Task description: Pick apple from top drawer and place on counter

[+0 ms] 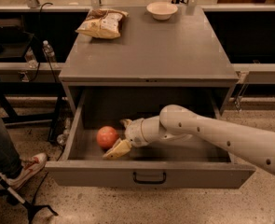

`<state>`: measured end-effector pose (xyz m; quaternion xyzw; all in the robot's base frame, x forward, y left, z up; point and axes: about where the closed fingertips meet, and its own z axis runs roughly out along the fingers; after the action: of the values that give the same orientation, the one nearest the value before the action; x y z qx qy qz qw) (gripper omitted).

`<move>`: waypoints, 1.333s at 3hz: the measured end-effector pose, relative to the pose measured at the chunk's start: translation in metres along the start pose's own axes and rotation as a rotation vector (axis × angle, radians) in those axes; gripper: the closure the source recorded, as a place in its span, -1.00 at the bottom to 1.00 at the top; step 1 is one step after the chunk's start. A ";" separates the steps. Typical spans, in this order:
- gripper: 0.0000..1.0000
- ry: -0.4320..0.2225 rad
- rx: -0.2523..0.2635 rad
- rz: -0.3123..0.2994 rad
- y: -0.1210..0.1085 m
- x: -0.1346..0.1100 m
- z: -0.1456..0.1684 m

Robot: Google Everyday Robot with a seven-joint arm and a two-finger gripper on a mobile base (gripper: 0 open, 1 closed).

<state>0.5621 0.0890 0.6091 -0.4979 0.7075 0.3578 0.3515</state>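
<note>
The apple (107, 136), red-orange and round, lies on the floor of the open top drawer (148, 174) at its left side. My gripper (120, 136) is down inside the drawer just right of the apple, open, with one pale finger (116, 149) in front of the apple and the other finger (126, 123) behind it. The fingers flank the apple's right side; I cannot tell whether they touch it. The grey counter (151, 50) spreads above the drawer. My white arm reaches in from the right.
A chip bag (102, 23) lies at the counter's back left and a white bowl (161, 10) at the back centre. A person's leg and shoe (27, 168) are on the floor at left, with a water bottle (47, 51) on a side rail.
</note>
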 end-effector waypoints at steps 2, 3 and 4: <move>-1.00 -0.068 -0.018 -0.052 0.022 -0.018 0.003; -1.00 -0.082 -0.027 -0.055 0.027 -0.020 0.007; -0.76 -0.089 -0.034 -0.050 0.029 -0.018 0.010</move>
<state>0.5407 0.1130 0.6243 -0.5050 0.6722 0.3825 0.3831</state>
